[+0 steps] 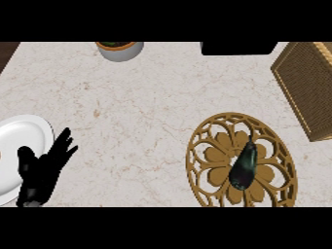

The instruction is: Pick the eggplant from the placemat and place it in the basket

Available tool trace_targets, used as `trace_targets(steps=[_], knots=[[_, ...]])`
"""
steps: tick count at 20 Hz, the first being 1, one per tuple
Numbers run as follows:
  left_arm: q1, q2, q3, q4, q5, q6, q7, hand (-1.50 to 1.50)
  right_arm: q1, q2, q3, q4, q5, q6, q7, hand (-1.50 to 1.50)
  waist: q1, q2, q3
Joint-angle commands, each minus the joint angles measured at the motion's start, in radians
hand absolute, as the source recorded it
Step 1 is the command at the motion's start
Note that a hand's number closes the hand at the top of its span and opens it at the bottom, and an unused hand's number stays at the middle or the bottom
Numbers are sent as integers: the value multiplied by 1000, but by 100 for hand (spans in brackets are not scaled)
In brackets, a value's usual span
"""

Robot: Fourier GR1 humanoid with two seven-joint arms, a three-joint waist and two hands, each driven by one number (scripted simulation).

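A: How far along is the job?

B: Nothing is looking done yet. The eggplant (245, 165) is lying on the placemat (212, 141), a round gold openwork mat at about 4 o'clock on the counter (139, 107). The basket (312, 82), woven and tan, is sitting well apart at about 2 o'clock, and nothing is showing inside it.

A: And the hands?

B: Only 1 is showing. The left hand (45, 168) is resting open at about 8 o'clock, fingers up, holding nothing, beside a white plate (21, 133). The right hand is not appearing at all.

A: What is the eggplant looking like?

B: Dark, glossy, long and slim, tilting slightly, with its narrower end pointing toward 12 o'clock.
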Motion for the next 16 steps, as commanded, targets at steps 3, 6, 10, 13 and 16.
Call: trace_targets(steps=[3, 6, 10, 13, 16], knots=[[56, 5, 7, 97, -1, -25, 16, 0, 57, -5, 20, -109, -48, -48, 117, -150, -2, 8, -8], [27, 6, 0, 82, -2, -42, 52, 0, 62, 42, 25, -95, 15, -87, 82, -150, 12, 13, -7], [46, -20, -5, 82, -30, -16, 29, 0, 138, 93, 32, -152, 82, -155, 65, -150, 8, 11, -7], [9, -8, 10, 114, -24, -53, 33, 0, 170, 173, 74, -158, 178, -209, 34, -150, 13, 15, -7], [-13, -16, 15, 105, -21, -48, 68, 0, 181, 205, 115, -191, 222, -218, 66, -150, 13, 14, -7]])
